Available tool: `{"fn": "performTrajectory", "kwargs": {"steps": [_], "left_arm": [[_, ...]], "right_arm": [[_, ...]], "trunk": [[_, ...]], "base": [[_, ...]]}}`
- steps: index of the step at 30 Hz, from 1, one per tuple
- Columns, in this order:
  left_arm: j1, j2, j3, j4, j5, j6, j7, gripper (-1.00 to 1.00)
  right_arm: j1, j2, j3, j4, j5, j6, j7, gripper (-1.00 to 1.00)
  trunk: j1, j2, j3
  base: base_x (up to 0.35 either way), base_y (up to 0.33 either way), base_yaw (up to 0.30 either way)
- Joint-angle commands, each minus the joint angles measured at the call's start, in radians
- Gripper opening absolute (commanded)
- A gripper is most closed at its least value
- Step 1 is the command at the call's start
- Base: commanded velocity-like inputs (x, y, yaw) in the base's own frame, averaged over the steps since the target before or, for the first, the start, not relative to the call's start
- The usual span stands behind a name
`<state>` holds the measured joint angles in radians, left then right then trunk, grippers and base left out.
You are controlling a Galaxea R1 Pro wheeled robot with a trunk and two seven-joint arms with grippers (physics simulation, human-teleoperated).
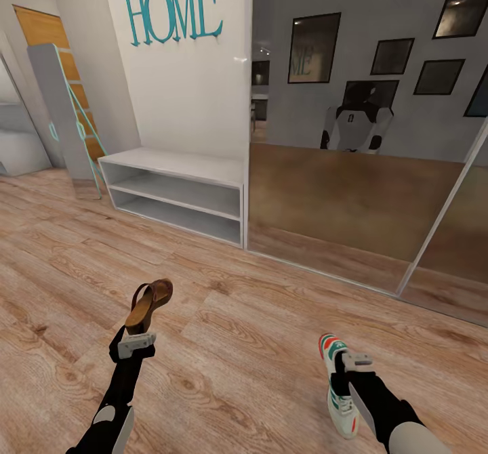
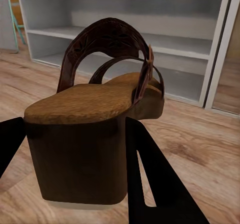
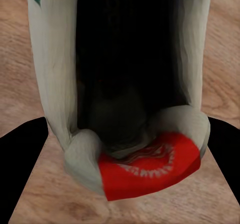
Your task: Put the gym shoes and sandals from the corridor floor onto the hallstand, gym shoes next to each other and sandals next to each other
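A white wall panel (image 1: 183,81) bearing teal "HOME" lettering (image 1: 175,5) stands beside a tall sliding mirror door (image 1: 359,135) that reflects dark-framed pictures (image 1: 314,47) on a grey wall, while a pale leaning ladder shelf (image 1: 64,112) stands at far left.

A home's entrance corridor: teal "HOME" lettering (image 1: 175,8) hangs on the white wall above a low pale shoe rack (image 1: 177,193) with two open shelves, beside a mirrored sliding wardrobe door (image 1: 366,135) reflecting framed pictures, over wood-plank floor (image 1: 230,345).
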<state>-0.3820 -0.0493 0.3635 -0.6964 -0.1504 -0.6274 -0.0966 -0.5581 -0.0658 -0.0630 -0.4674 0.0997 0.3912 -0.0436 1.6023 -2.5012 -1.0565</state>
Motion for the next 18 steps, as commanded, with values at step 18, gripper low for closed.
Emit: {"fn": "performTrajectory", "kwargs": {"steps": [18], "left_arm": [[0.0, 0.0, -0.001, 0.031, 0.001, 0.0, 0.0, -1.0]], "right_arm": [[0.0, 0.012, 0.0, 0.0, 0.0, -0.022, 0.0, -1.0]], "trunk": [[0.0, 0.0, 0.0]], "base": [[0.0, 0.0, 0.0]]}}
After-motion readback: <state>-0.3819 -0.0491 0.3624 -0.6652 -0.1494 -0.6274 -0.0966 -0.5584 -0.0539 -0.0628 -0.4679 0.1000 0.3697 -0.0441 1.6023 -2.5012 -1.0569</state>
